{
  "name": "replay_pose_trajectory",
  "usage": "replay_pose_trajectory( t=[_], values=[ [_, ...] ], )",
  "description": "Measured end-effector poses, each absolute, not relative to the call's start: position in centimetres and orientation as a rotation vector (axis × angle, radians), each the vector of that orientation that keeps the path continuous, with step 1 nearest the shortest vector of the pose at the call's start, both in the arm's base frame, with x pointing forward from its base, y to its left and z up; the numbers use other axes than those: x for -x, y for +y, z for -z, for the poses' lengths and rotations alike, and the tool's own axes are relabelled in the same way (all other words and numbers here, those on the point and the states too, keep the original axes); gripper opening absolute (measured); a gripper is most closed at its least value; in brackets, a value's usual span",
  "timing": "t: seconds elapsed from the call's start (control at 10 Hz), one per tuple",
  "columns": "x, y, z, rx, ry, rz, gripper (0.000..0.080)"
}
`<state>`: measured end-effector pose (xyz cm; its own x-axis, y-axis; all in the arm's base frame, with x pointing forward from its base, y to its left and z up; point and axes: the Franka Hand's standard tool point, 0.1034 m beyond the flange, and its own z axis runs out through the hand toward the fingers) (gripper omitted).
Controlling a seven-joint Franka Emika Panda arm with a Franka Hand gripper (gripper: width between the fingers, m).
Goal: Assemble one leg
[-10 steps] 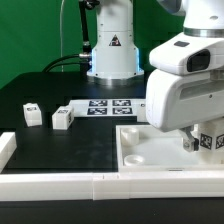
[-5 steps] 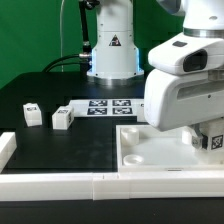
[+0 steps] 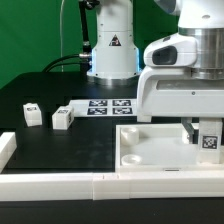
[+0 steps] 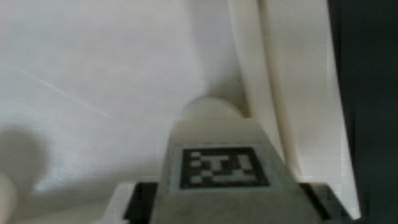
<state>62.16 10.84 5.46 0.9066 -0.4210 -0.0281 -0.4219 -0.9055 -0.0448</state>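
My gripper [image 3: 205, 142] is shut on a white leg with a black-and-white marker [image 3: 208, 141], standing in the right side of the large white tray-like panel [image 3: 150, 152]. In the wrist view the held leg [image 4: 221, 150] fills the space between my dark fingers [image 4: 132, 200], with the panel's floor [image 4: 107, 80] and raised rim [image 4: 285, 80] right behind it. Two more white legs [image 3: 62, 118] [image 3: 32, 113] lie on the black table at the exterior view's left.
The marker board [image 3: 105, 106] lies flat behind the panel, in front of the robot base [image 3: 112, 50]. A white rail [image 3: 60, 185] runs along the table's front, with a white block [image 3: 6, 147] at its left end.
My gripper has closed on the leg, staying at the same height over the panel's right side. The two loose legs have not moved.
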Motion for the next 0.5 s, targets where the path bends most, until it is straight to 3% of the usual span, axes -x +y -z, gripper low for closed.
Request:
replay_pose_trajectory(
  t=[0.5],
  values=[
    [-62.3,8.2,-5.5,2.898,1.188,-0.025,0.0274]
  ],
)
